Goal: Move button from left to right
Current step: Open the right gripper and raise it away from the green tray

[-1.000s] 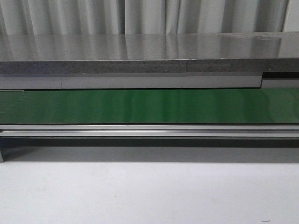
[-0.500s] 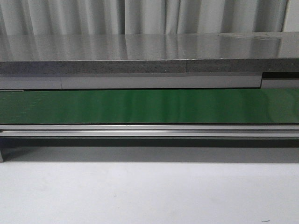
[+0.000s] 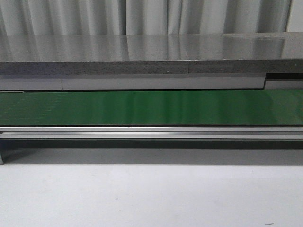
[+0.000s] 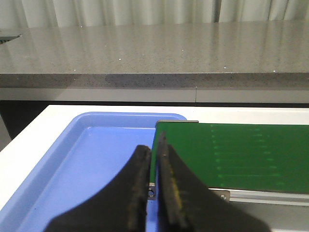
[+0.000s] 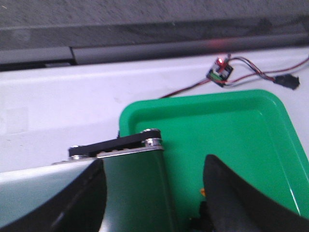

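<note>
Judging by the orange glint and dark shape that may be the button [image 5: 202, 202] low in the green tray [image 5: 251, 130], between the spread fingers of the right gripper [image 5: 154, 203], it should be light, rigid and smooth-capped, best pinched across its blocky body, while the left gripper [image 4: 153, 159] is closed and empty above the blue tray [image 4: 87, 159].

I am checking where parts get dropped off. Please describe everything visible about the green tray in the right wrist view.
The green tray looks like glossy plastic, with a raised rim and rounded corners. It lies flat on the white table, beside the end of the conveyor, whose end piece overlaps its edge. The visible floor is mostly bare; a small orange bit shows near the right pincer, too hidden to identify. The open pincer hovers above it.
</note>
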Controlling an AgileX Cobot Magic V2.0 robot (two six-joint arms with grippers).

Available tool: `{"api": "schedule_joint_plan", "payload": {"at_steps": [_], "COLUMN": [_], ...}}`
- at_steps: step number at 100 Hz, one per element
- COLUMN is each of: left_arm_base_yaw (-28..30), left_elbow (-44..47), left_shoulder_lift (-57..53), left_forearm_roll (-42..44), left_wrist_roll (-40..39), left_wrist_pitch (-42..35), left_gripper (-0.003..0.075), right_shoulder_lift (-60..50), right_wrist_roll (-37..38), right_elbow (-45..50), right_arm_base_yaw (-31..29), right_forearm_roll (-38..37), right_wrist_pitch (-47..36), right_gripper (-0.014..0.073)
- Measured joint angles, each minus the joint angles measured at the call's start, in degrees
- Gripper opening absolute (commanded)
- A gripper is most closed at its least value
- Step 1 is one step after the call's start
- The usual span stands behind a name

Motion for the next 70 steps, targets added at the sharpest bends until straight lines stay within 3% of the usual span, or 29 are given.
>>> {"api": "schedule_joint_plan", "payload": {"at_steps": [34,70], "left_arm_base_yaw": [0.0,0.0], "left_elbow": [0.0,0.0], "left_shoulder_lift": [0.0,0.0], "left_forearm_roll": [0.0,0.0], "left_wrist_roll": [0.0,0.0], "left_wrist_pitch": [0.0,0.0], "left_gripper": [0.0005,0.0005], "right_shoulder_lift": [-23.8,-48.6], "right_wrist_roll": [0.0,0.0], "right_elbow": [18.8,36.0], "right_arm_base_yaw": [8.7,13.1], "right_forearm_roll": [0.1,2.7], "right_wrist_pitch": [-10.2,-11.3], "right_gripper": [0.0419,0.0414]}}
